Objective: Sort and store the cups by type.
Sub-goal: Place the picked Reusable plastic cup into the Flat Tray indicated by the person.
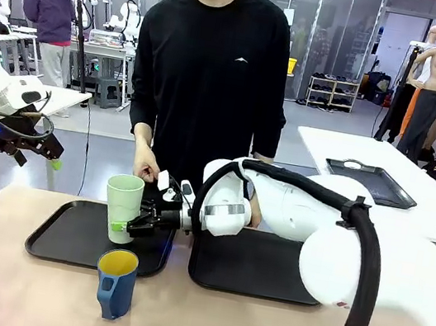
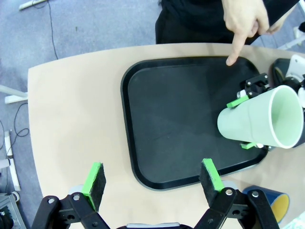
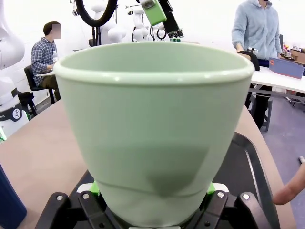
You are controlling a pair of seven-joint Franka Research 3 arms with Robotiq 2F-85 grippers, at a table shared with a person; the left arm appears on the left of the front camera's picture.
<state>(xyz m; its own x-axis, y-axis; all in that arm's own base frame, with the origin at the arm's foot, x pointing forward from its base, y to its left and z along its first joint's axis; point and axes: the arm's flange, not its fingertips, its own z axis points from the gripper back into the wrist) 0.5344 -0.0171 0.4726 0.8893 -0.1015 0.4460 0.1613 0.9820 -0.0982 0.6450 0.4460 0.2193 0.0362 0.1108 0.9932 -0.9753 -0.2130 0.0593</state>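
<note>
Nearest, the dark blue mug [image 1: 115, 281] stands on bare table just before the left tray [image 1: 61, 247]; beyond it, the right gripper [image 1: 131, 224] is clamped low on the mint tumbler [image 1: 123, 201], which is upright at that tray's right end and judged light, stiff and smooth-walled, so best gripped near its narrow base; farther left, the left gripper [image 2: 152, 180] hangs spread and empty.

mint tumbler [image 1: 122, 206]: upright, over left tray [image 1: 64, 233] | blue mug [image 1: 115, 282]: upright, on table [image 1: 13, 288], yellow inside
</note>
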